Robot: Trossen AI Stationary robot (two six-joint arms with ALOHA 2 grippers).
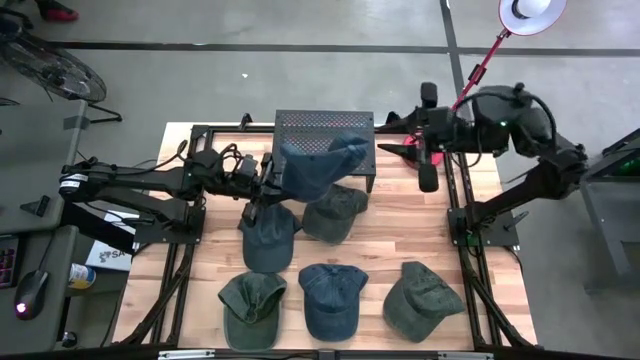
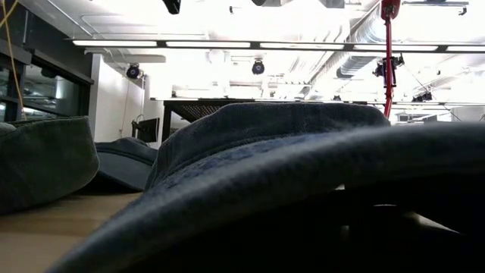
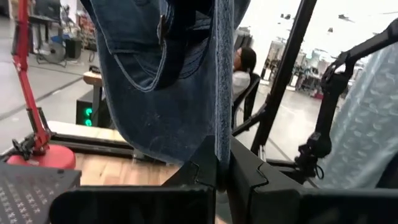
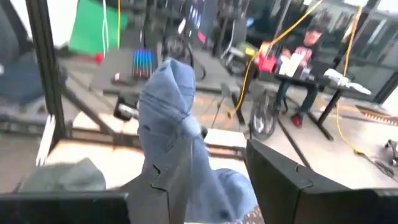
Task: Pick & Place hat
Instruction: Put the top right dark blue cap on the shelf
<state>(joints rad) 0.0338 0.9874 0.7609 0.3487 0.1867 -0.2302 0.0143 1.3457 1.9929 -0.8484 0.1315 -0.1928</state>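
Wooden tabletop [image 1: 380, 255] carrying one black perforated rack [image 1: 322, 125] at the far edge and hats in two colours, six counted in the high view. Blue hats, three: one held hat [image 1: 318, 165] draped in front of the rack, hanging above the tabletop; one blue hat [image 1: 268, 236] just below it toward the left arm; one blue hat [image 1: 330, 298] in the middle of the near row. Green hats, three: one [image 1: 335, 212] just beside the held hat, one [image 1: 251, 307] at the near left, one [image 1: 420, 297] at the near right. Left gripper [image 1: 268, 180]: closed on the held hat's fabric, which hangs pinched between its fingers [image 3: 205, 171] in the left wrist view. Right gripper [image 1: 408, 150]: beside the rack's right side, fingers [image 4: 280, 177] parted, with the held hat still beyond their tips in the right wrist view. One red-armed lamp [image 1: 530, 12] stands on the tabletop at the far edge, just right of the rack. Persons in the room behind: one seated [image 3: 244, 65] in the left wrist view, one at a desk [image 4: 306, 46] in the right wrist view.
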